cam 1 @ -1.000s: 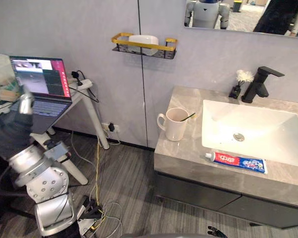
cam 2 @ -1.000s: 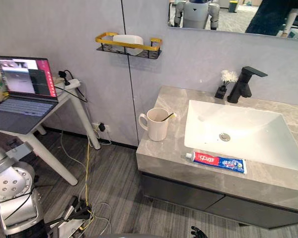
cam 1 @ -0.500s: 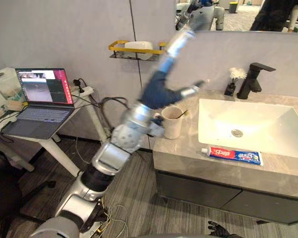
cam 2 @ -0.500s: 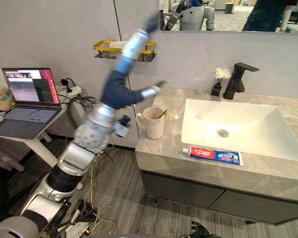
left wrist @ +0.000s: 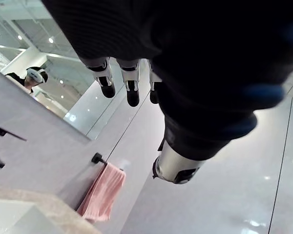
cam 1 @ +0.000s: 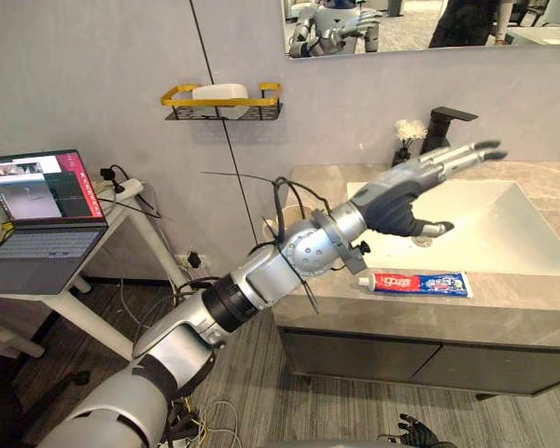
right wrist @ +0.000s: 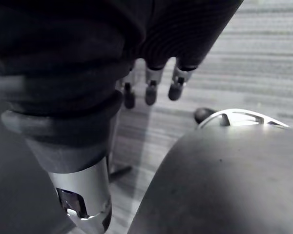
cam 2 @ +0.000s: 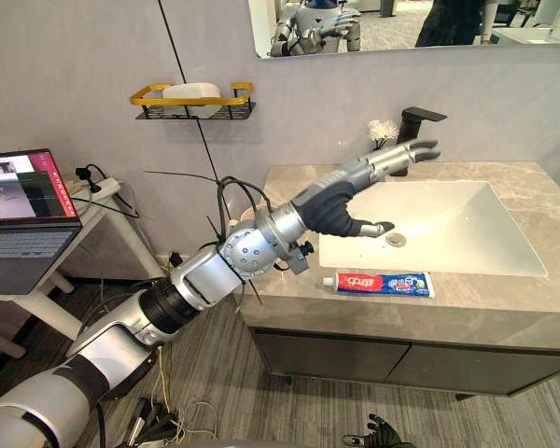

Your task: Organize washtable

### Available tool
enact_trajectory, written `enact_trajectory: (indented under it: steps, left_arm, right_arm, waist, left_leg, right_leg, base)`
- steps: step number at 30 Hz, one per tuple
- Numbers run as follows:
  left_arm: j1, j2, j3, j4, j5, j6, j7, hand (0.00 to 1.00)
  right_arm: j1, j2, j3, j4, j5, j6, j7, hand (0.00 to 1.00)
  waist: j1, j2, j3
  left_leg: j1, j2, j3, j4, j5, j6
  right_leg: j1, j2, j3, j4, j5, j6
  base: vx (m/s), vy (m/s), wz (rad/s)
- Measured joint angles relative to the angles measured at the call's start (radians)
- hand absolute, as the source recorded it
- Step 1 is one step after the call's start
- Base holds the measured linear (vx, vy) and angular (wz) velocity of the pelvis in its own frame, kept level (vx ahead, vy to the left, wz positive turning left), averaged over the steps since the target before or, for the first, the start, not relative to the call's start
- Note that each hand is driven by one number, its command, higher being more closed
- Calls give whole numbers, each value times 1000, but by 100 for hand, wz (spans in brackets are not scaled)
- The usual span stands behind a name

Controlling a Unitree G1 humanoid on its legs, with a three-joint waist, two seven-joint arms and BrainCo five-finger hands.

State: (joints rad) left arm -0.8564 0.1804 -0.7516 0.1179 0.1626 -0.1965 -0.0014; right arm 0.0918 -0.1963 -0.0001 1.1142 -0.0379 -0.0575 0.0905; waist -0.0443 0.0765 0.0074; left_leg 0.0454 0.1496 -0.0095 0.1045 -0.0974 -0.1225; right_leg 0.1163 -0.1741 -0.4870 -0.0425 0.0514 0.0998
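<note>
- The left hand (cam 1: 401, 198) hangs in the air over the near-left part of the sink (cam 1: 513, 233), its fingers straight and set apart from the thumb, holding nothing.
- The toothpaste tube (cam 1: 418, 283) lies flat on the worktop (cam 1: 504, 322) just in front of the sink, below that hand and apart from it.
- A black faucet (cam 1: 441, 129) stands behind the sink.
- The right hand (right wrist: 151, 78) hangs low over the floor, fingers relaxed and empty.
</note>
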Motion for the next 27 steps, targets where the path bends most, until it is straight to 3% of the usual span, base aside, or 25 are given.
enact_trajectory:
  steps: [3, 12, 27]
  left_arm:
    - [0, -34, -23, 95, 38, 32, -3, 0]
    - [48, -39, -33, 254, 76, 76, -44, 0]
    - [146, -11, -22, 319, 127, 102, -38, 0]
  right_arm:
    - [-13, 3, 0, -1, 4, 0, -1, 0]
    - [-24, 5, -25, -25, 10, 1, -6, 0]
    - [-40, 12, -41, -33, 29, 2, -27, 0]
  waist:
    - [-10, -4, 22]
    - [-55, 4, 75]
    - [-55, -3, 107]
  left_leg:
    - [3, 8, 18, 0, 0, 0]
    - [29, 12, 39, -20, -1, -1]
    - [46, 10, 28, -33, -2, 0]
  right_leg:
    - [-12, 5, 19, 10, -4, -1]
    - [-15, 11, 45, 13, -8, -15]
    - [4, 13, 25, 5, -21, -36]
  base:
    - [-24, 8, -14]
    - [1, 9, -8]
    - [27, 8, 4]
